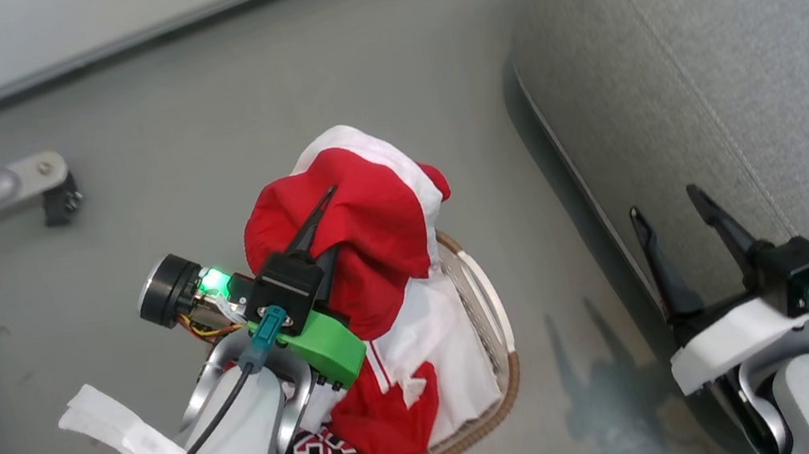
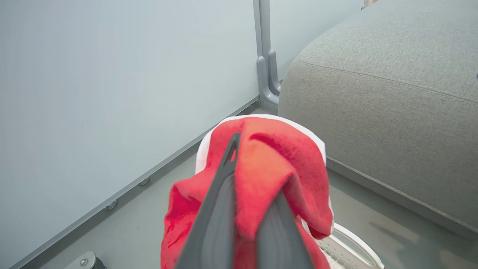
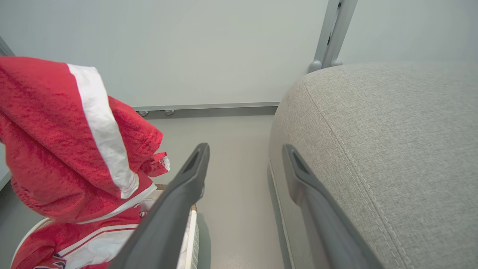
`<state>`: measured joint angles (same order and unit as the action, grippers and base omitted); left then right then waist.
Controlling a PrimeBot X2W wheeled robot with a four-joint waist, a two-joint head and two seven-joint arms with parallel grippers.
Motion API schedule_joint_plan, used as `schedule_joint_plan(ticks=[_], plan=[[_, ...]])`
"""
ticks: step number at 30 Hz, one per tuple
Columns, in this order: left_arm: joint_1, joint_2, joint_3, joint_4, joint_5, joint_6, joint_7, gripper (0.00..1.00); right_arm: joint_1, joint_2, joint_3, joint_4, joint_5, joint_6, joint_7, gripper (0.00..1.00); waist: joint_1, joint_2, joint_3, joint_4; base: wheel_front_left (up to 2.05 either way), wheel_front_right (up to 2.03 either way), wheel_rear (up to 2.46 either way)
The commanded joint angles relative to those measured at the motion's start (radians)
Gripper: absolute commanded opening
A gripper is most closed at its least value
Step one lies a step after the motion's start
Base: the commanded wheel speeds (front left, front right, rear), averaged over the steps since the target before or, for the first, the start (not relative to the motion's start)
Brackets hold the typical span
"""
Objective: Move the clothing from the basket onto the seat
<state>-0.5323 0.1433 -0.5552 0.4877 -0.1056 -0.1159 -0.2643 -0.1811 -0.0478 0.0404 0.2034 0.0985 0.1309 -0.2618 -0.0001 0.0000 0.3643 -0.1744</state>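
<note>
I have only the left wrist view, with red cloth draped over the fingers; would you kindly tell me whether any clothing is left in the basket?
Observer: Yes; in the head view a red jersey with black-and-white numbers lies in the basket.
Operator: Thank you. How does the right gripper stand?
Observer: The right gripper is open and empty, by the edge of the seat.
Operator: Is the lifted garment free of the basket?
Observer: Probably; in the right wrist view the lower edge of the lifted garment seems to hang above the basket.
</note>
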Motion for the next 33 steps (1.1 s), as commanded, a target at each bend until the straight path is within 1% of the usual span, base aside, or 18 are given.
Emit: schedule_joint_plan(ticks=[1,8,13,17,22,28,33], plan=[[0.022,0.009,-0.001,-0.016,0.008,-0.005,0.000,0.00,0.031,-0.005,0.003,0.007,-0.007,0.000,-0.005,1.00,0.0001,0.0000,-0.179,0.084,0.00,0.00,0.00],[-0.041,0.048,-0.046,-0.079,0.026,-0.014,0.000,0.00,0.076,-0.005,0.041,0.020,-0.021,0.000,-0.005,1.00,0.0001,0.0000,-0.288,0.111,0.00,0.00,0.00],[-0.107,0.084,-0.098,-0.117,0.007,-0.015,0.000,0.00,0.069,-0.004,0.088,0.028,-0.033,0.000,-0.005,1.00,0.0001,0.0000,-0.338,0.119,0.00,0.00,0.00],[-0.173,0.117,-0.156,-0.140,-0.019,-0.015,0.000,0.00,0.039,-0.004,0.129,0.031,-0.031,0.000,-0.005,1.00,0.0001,0.0000,-0.354,0.121,0.00,0.00,0.00],[-0.244,0.141,-0.208,-0.157,-0.053,-0.015,0.000,0.00,-0.003,-0.004,0.189,0.033,-0.036,0.000,-0.005,1.00,0.0001,0.0000,-0.364,0.125,0.00,0.00,0.00],[-0.298,0.147,-0.250,-0.167,-0.070,-0.015,0.000,0.00,-0.060,-0.005,0.307,0.046,-0.024,0.000,-0.005,1.00,0.0001,0.0000,-0.369,0.133,0.00,0.00,0.00],[-0.316,0.145,-0.274,-0.178,-0.080,-0.015,0.000,0.00,-0.118,-0.004,0.361,0.068,-0.017,0.000,-0.005,1.00,0.0001,0.0000,-0.372,0.141,0.00,0.00,0.00]])
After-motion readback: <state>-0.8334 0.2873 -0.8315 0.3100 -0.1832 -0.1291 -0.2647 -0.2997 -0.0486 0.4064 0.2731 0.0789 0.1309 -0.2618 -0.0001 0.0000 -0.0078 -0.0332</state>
